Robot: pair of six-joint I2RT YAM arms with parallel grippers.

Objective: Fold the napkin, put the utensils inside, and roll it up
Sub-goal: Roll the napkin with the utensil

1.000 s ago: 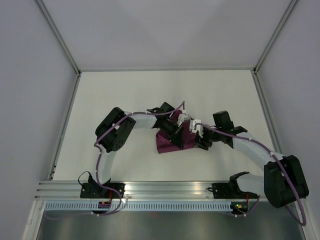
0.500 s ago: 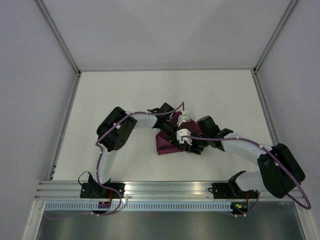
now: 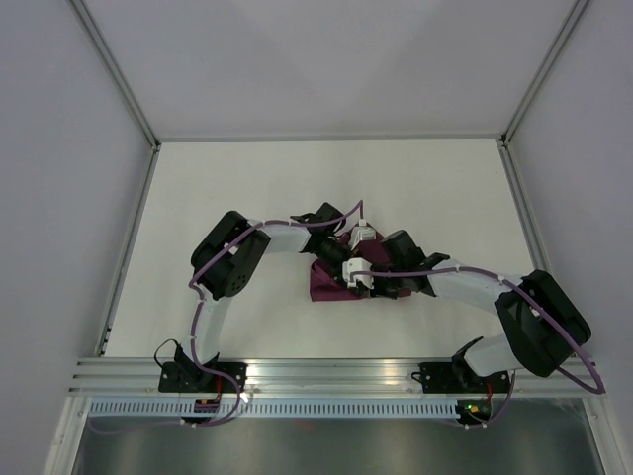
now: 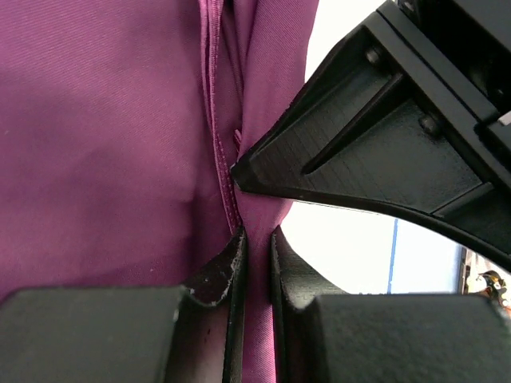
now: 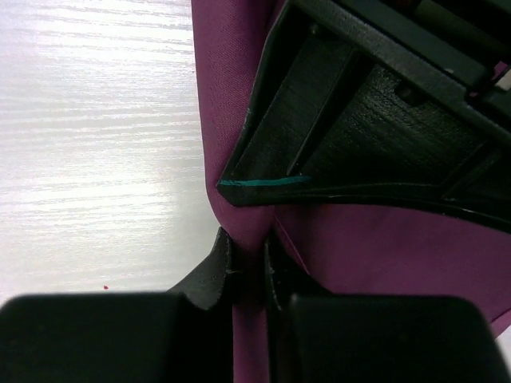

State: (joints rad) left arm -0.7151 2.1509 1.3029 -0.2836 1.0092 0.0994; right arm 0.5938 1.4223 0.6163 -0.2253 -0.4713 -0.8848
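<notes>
On the white desk [image 3: 297,188] the plum napkin [image 3: 324,287] lies crumpled mid-surface between both arms. The left jaws are clamped on its stitched hem [image 4: 214,96], the right jaws pinched on a fold of its edge close by. Light, limp and probably slippery, it is best held at hems and corners.

No readable text, label or number (in any view)
</notes>
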